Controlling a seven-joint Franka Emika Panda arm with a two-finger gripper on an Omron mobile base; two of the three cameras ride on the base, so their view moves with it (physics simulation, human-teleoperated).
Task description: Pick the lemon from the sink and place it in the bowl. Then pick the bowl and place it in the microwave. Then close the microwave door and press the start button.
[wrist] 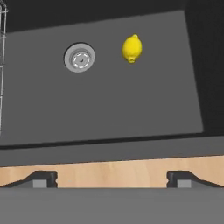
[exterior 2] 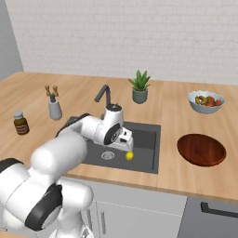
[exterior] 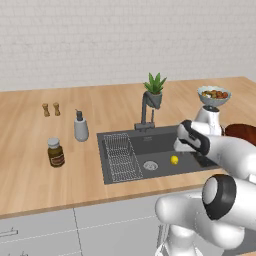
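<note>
Lemon [wrist: 131, 48] is seen lying on the sink [wrist: 144, 105] floor just beside the round drain [wrist: 79, 57]; the gripper [wrist: 111, 178] is held above, jaws spread wide and empty.

Even, soft rendered light across my base views, no clear source. Wooden counter [exterior: 30, 165] bright and flat, shadows faint. Sink [wrist: 131, 109] basin reads dark, walls near black at my hand view's edges. Lemon [wrist: 131, 48] crisp, evenly lit, barely any shadow under it. Bowl [exterior 2: 201, 149] shows mild gloss. No glare, no blur; slight coarseness, jagged edges on distant small items.
</note>
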